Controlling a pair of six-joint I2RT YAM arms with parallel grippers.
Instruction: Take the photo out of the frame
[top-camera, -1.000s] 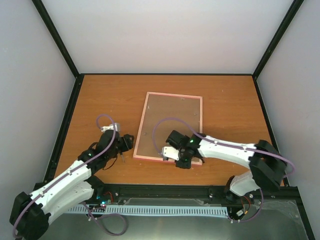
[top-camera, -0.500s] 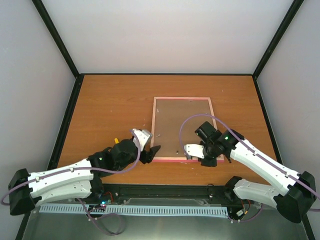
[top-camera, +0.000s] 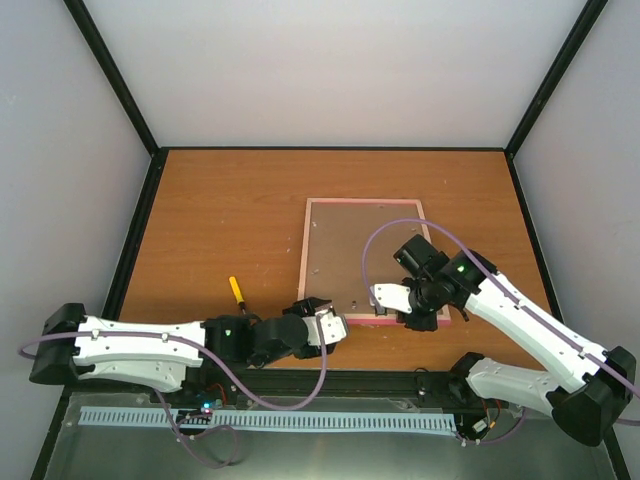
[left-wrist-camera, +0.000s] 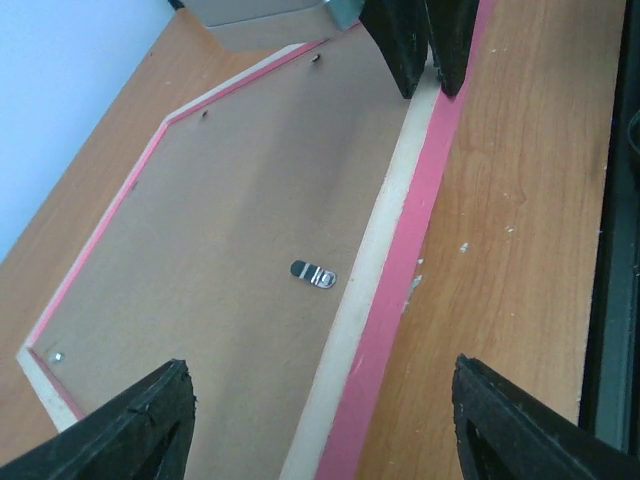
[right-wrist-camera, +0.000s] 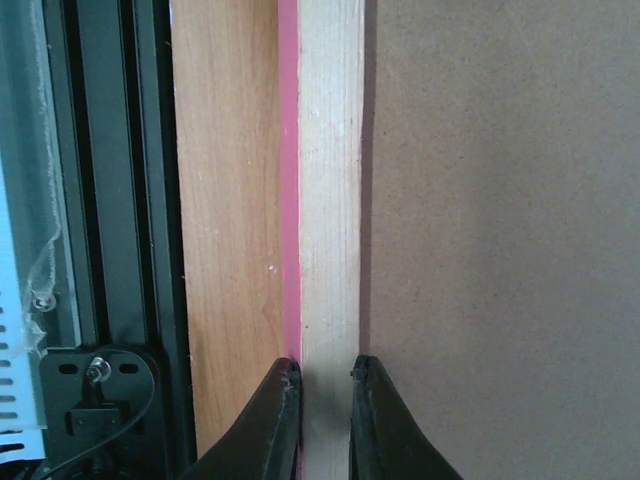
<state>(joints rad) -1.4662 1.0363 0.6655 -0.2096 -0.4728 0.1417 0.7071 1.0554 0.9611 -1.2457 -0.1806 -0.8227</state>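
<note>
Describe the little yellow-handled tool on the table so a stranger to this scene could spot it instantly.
On the orange-brown wooden table, find the pink-edged rectangular picture frame lying brown-board-up right of centre. Left of its near corner, just beyond the white left arm, lies a small yellow-handled screwdriver, the only yellow item there.

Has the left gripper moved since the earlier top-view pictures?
Yes. The left gripper has swung rightward and nearer, along the front edge of the table. It now reaches the near-left corner of the frame with its jaws open.
</note>
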